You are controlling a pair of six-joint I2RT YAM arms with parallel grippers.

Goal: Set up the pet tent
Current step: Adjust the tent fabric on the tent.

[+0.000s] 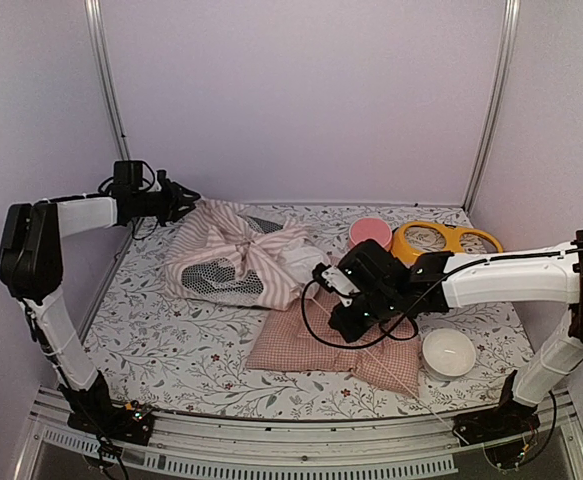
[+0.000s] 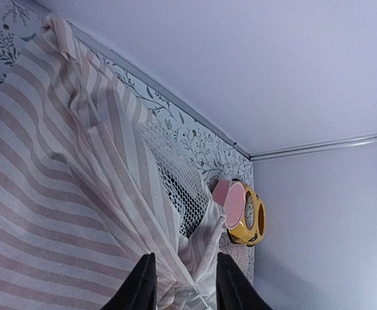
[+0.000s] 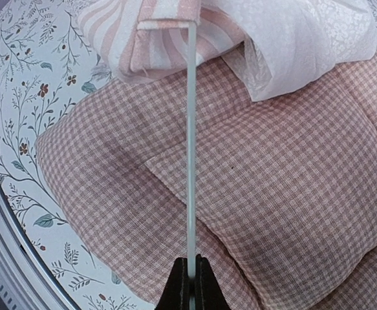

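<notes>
Near centre: checked cushion (image 1: 301, 345) lying flat. Right gripper (image 3: 190, 261) hovers over it, fingers clamped on a thin white pole (image 3: 191, 129) that points into a striped sleeve of the tent (image 1: 236, 255), likely to thread it. Tent is slumped just behind the cushion, left of centre, not standing. Far left: left gripper (image 2: 185, 257) at the tent's corner, fingers parted and empty with striped cloth loose beyond them, not pinched.

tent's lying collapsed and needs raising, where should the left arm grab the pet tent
Probably the raised striped fold at the pet tent's far-left corner, approached from the left, where the left end effector sits. That ridge stands up thin enough to pinch, and the right end effector grips the pole on the opposite side.
</notes>
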